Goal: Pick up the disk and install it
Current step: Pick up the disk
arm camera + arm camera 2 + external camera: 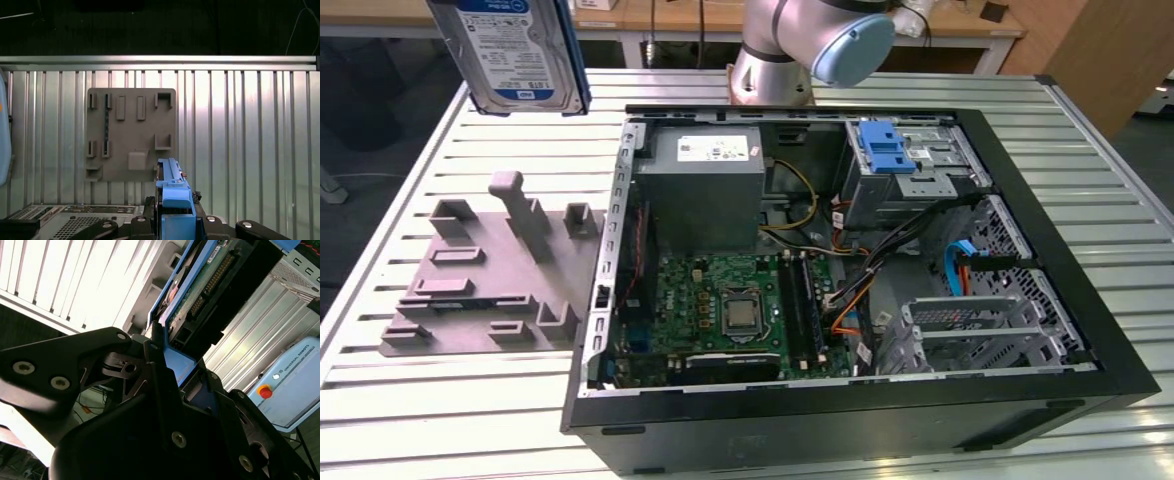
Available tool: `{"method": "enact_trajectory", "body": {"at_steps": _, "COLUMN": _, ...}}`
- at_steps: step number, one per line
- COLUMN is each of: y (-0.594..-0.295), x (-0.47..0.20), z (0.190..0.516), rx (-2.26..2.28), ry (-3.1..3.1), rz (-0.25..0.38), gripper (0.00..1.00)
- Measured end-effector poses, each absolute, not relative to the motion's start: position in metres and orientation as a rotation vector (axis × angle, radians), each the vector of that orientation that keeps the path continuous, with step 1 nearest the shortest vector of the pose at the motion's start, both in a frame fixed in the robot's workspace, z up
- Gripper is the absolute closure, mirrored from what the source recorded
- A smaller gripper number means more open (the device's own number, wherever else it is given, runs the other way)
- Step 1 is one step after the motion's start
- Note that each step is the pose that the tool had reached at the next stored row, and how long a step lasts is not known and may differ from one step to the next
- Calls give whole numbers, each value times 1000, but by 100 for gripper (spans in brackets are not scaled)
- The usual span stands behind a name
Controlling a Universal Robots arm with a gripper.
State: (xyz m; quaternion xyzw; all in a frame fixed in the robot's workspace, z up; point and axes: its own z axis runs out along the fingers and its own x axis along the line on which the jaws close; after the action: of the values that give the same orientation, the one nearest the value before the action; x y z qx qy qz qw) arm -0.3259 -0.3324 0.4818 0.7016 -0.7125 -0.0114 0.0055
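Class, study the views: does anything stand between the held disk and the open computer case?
Nothing visible does. The gripper holds the silver hard disk in its blue plastic carrier aloft at the exterior view's left of the open black computer case, with only air between.

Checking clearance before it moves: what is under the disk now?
In the first wrist view, the grey holder and the slatted table lie below the raised disk. The disk covers one holder corner and the table beside it.

The disk (510, 55) aloft over slatted table (454, 400)
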Motion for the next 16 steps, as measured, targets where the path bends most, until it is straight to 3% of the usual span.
{"method": "enact_trajectory", "body": {"at_steps": 16, "y": -332, "x": -319, "z": 482, "rx": 2196, "ry": -2231, "rz": -36, "gripper": 64}}
